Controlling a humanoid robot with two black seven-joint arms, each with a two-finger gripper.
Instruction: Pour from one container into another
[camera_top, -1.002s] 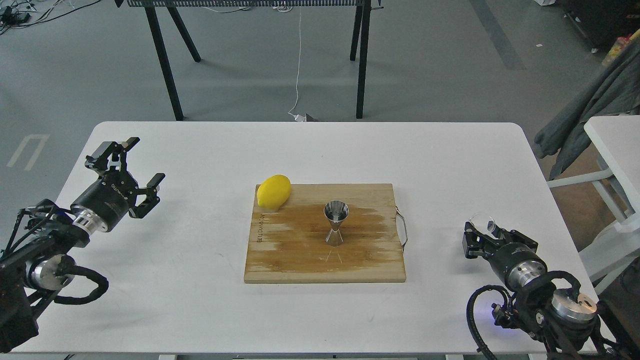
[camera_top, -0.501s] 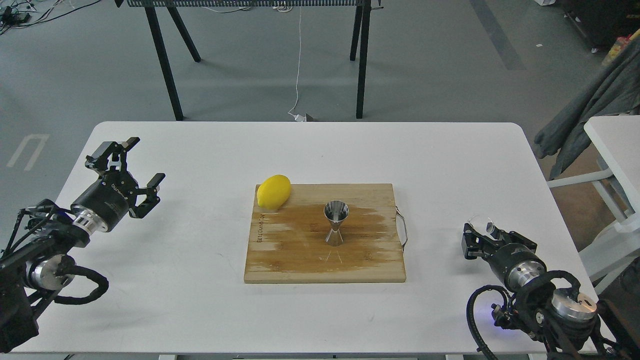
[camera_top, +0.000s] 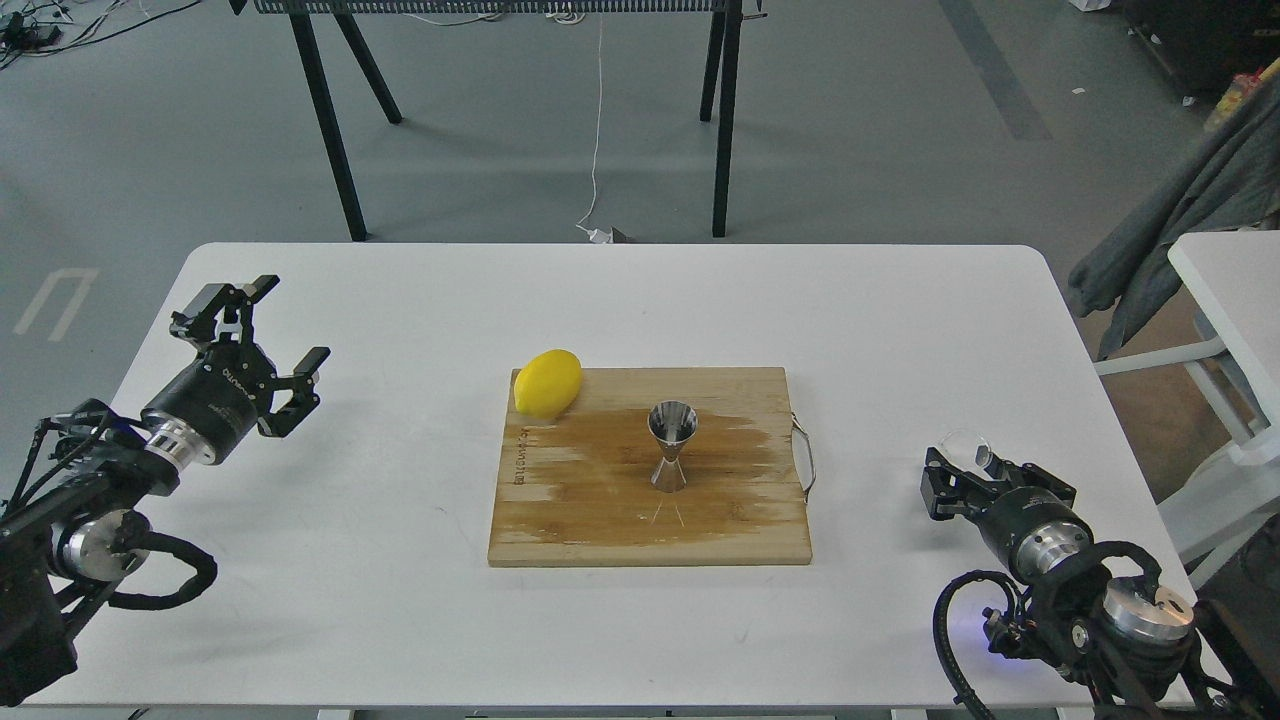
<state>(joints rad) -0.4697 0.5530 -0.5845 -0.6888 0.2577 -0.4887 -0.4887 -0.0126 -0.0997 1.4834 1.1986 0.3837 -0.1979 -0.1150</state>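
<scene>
The shiny steel jigger (camera_top: 672, 446) stands upright in the middle of the wooden cutting board (camera_top: 600, 520). The small clear glass cup (camera_top: 966, 446) is at the right side of the table, well right of the board. My right gripper (camera_top: 962, 476) has a finger on each side of the cup and is shut on it, low over the table. Any contents of the cup are too small to make out. My left gripper (camera_top: 277, 327) hangs open and empty over the table's left side, far from the board.
A yellow lemon (camera_top: 547, 382) lies on the board's far-left corner. The board has a metal handle (camera_top: 806, 458) on its right edge. A second white table (camera_top: 1225, 290) and a grey cloth (camera_top: 1180, 210) are off to the right.
My right gripper and the glass cup have shifted very slightly down and left. The left arm, jigger and lemon have not moved.
</scene>
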